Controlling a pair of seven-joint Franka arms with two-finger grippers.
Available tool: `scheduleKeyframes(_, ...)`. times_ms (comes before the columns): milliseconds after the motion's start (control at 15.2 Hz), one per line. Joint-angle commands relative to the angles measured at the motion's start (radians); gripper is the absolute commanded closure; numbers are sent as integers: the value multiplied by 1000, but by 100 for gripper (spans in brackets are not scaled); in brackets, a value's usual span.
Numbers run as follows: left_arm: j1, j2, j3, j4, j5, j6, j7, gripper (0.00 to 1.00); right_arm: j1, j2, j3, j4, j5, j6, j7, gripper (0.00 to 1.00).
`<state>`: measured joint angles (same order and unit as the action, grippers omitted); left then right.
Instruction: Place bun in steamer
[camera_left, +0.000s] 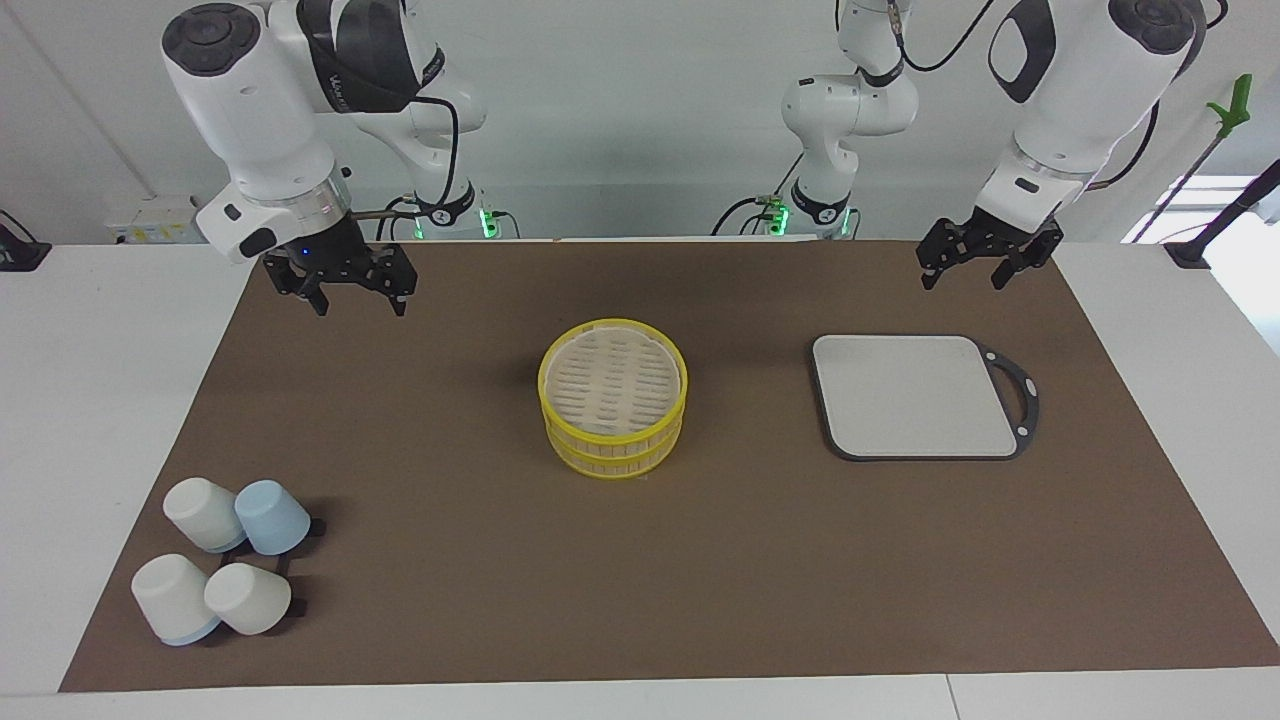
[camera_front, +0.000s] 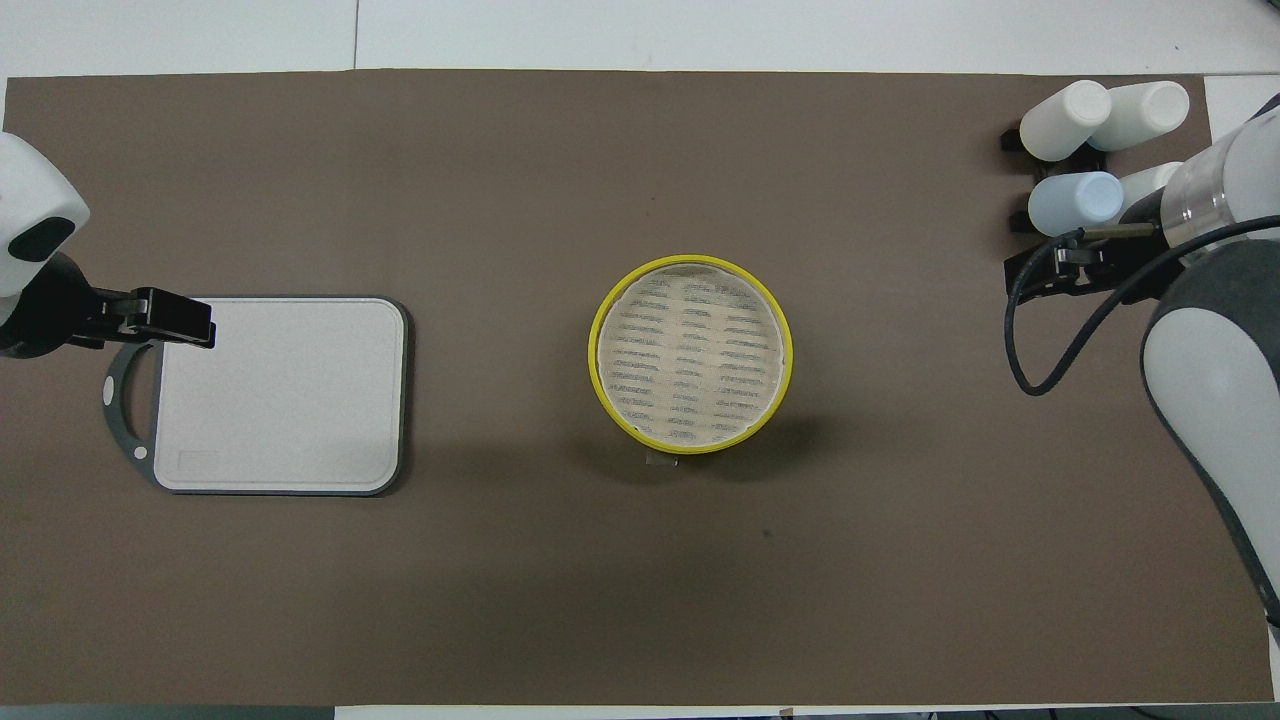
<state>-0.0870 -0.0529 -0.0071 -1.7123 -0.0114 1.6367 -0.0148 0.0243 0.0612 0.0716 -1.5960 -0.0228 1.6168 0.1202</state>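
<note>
The steamer (camera_left: 615, 452) stands mid-table as a two-tier yellow-rimmed stack. Its upper tier is the shallow lid (camera_left: 612, 376) with a pale slotted top (camera_front: 691, 350), so the inside is hidden. No bun shows in either view. My right gripper (camera_left: 360, 300) hangs open and empty over the brown mat toward the right arm's end, well apart from the steamer; it shows again as the right gripper (camera_front: 1060, 270) beside the cups. My left gripper (camera_left: 962, 280) waits open and empty over the mat next to the cutting board's handle, and in the overhead view the left gripper (camera_front: 185, 320) overlaps the board's edge.
A grey-rimmed white cutting board (camera_left: 915, 395) lies bare toward the left arm's end. Several white and blue cups (camera_left: 225, 560) stand upside down at the mat's corner farthest from the robots, at the right arm's end (camera_front: 1090, 140). The brown mat (camera_left: 700, 580) covers the table.
</note>
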Motion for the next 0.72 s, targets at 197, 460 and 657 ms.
scheduleKeyframes(197, -8, -16, 1, -9, 16, -5, 3, 0, 5, 9, -15, 54, 20, -74, -77, 0)
scheduleKeyframes(460, -7, -18, 1, -9, 16, -6, 9, 0, 5, 8, -15, 56, 35, -49, -73, 0)
scheduleKeyframes(657, -7, -18, 1, -9, 16, -6, 7, 0, 6, 5, -13, 48, 32, -23, -70, 0)
